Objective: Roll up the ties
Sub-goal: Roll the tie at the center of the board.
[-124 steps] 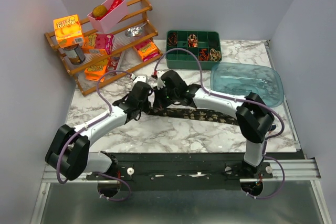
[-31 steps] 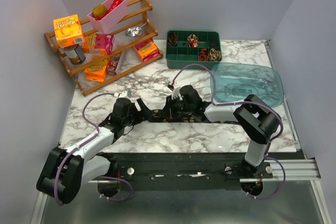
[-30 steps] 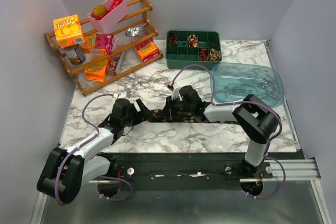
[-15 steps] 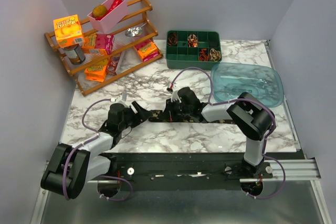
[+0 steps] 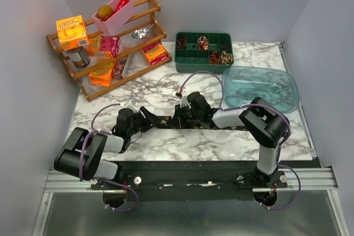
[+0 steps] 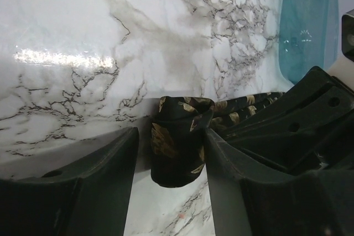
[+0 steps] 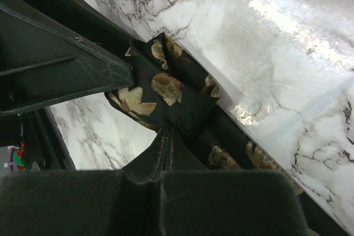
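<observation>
A dark tie (image 5: 215,122) with a tan-gold pattern lies flat across the marble table (image 5: 166,142), its left end folded into a small roll. In the left wrist view that rolled end (image 6: 178,146) stands between my left gripper's (image 6: 170,192) open fingers, close against the right one. My left gripper (image 5: 148,119) sits low at the tie's left end. My right gripper (image 5: 178,119) is just right of it, shut and pinching the tie's fabric (image 7: 166,95) at the fold; its fingertips (image 7: 168,136) meet on the cloth.
A green compartment tray (image 5: 188,62) with small coiled ties stands at the back. A clear blue tub (image 5: 260,87) is at the right and also shows in the left wrist view (image 6: 307,31). A wooden rack (image 5: 108,42) of boxes is at the back left.
The left arm has folded back toward its base while its gripper stays low at the tie's end. The right gripper has moved slightly toward the front of the table.
</observation>
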`<action>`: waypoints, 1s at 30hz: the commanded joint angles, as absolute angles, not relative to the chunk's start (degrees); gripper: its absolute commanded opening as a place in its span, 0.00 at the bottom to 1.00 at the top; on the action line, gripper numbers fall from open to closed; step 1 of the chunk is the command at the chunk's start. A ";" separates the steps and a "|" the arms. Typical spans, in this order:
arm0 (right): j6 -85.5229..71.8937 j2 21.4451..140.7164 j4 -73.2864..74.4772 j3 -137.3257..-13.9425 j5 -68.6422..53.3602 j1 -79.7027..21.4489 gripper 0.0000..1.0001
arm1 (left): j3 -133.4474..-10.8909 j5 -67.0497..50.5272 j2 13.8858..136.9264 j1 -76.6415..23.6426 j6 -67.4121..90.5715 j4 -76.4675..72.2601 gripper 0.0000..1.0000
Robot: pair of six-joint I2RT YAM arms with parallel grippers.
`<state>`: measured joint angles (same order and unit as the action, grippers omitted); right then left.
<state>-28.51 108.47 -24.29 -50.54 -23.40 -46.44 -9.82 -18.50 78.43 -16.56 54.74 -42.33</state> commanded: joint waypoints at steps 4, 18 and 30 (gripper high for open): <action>-28.39 108.98 -21.89 -52.12 -22.50 -46.76 0.01 | -8.44 -20.39 81.48 -16.35 55.90 -49.92 0.47; -26.63 107.58 -16.44 -55.28 -17.32 -46.84 0.01 | -15.90 -18.28 74.80 -16.96 44.32 -31.57 0.02; -26.11 107.58 -15.29 -57.74 -16.08 -46.84 0.01 | -26.71 -5.55 72.78 -22.67 35.33 -7.39 0.00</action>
<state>-27.29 108.42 -16.34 -55.57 -17.61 -46.44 -23.83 -12.58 74.46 -21.12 39.62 -17.93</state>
